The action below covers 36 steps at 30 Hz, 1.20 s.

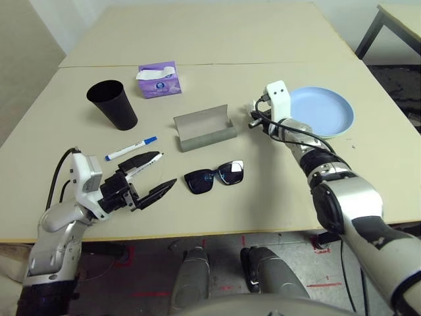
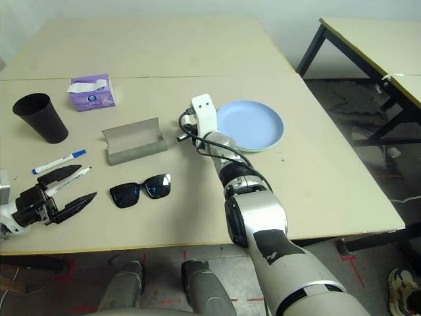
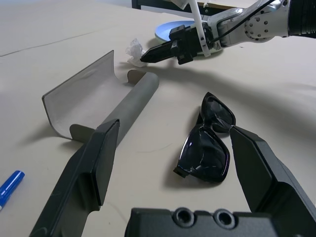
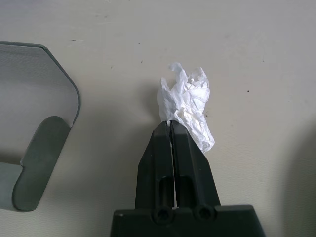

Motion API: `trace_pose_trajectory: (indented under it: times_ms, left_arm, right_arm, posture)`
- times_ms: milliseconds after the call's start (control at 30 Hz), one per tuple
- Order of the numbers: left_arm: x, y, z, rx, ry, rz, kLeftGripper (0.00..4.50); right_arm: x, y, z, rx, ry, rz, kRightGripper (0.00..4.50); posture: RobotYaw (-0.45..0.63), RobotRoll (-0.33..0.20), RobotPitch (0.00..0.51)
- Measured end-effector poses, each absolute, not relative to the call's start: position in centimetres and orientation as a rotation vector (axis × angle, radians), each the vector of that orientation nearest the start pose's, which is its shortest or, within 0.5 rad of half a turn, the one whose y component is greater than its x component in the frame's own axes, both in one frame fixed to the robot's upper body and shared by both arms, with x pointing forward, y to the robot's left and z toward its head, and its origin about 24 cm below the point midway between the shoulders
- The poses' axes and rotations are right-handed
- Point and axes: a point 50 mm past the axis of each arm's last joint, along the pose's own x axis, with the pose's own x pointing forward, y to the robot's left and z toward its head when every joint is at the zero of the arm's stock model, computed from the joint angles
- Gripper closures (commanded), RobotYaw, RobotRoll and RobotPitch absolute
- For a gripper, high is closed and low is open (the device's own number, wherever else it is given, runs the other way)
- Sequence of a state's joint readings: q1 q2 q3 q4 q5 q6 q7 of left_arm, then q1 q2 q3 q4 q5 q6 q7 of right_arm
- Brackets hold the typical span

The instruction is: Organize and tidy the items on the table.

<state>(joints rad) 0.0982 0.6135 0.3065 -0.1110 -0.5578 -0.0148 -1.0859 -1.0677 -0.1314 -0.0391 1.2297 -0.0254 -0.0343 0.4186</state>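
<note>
Our right gripper (image 4: 170, 126) pinches the crumpled white tissue (image 4: 189, 106); left gripper (image 1: 152, 175) gapes empty. Black sunglasses (image 1: 214, 176), at six o'clock of the open grey case (image 1: 202, 128), remain loose on the beige desk (image 1: 263, 197).

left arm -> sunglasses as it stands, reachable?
Probably yes. The left gripper is open, low over the table, and the sunglasses lie just ahead of its fingertips with bare tabletop between.
</note>
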Motion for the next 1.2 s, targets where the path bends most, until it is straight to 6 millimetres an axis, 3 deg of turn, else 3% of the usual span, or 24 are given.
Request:
trace_pose_trajectory:
  times_ms: [367, 600, 767, 933, 1100, 1200]
  left_arm:
    - [21.2, 26.0, 11.2, 0.154, -0.103, -0.878, 0.00]
    - [21.6, 25.7, 11.2, 0.152, -0.107, -0.893, 0.00]
    - [21.8, 25.5, 11.4, 0.154, -0.113, -0.897, 0.00]
    - [22.0, 25.4, 11.5, 0.153, -0.118, -0.895, 0.00]
    - [22.1, 25.3, 11.4, 0.151, -0.116, -0.894, 0.00]
    - [22.1, 25.3, 11.4, 0.150, -0.114, -0.894, 0.00]
  right_arm:
    - [40.8, -11.2, 11.8, -0.139, 0.165, 0.499, 4.44]
    - [42.0, -11.6, 16.8, -0.122, 0.022, 0.470, 4.44]
    - [42.1, -12.8, 18.3, -0.132, -0.017, 0.448, 4.44]
    - [41.9, -16.4, 19.3, -0.186, -0.026, 0.373, 4.44]
    - [40.8, -21.3, 17.8, -0.222, 0.063, 0.252, 4.44]
    - [40.0, -23.1, 17.0, -0.226, 0.120, 0.207, 4.44]
  posture:
    - [0.05, 0.000, 0.151]
    - [0.04, 0.000, 0.144]
    - [0.04, 0.000, 0.143]
    - [0.03, 0.000, 0.147]
    - [0.03, 0.000, 0.149]
    - [0.01, 0.000, 0.145]
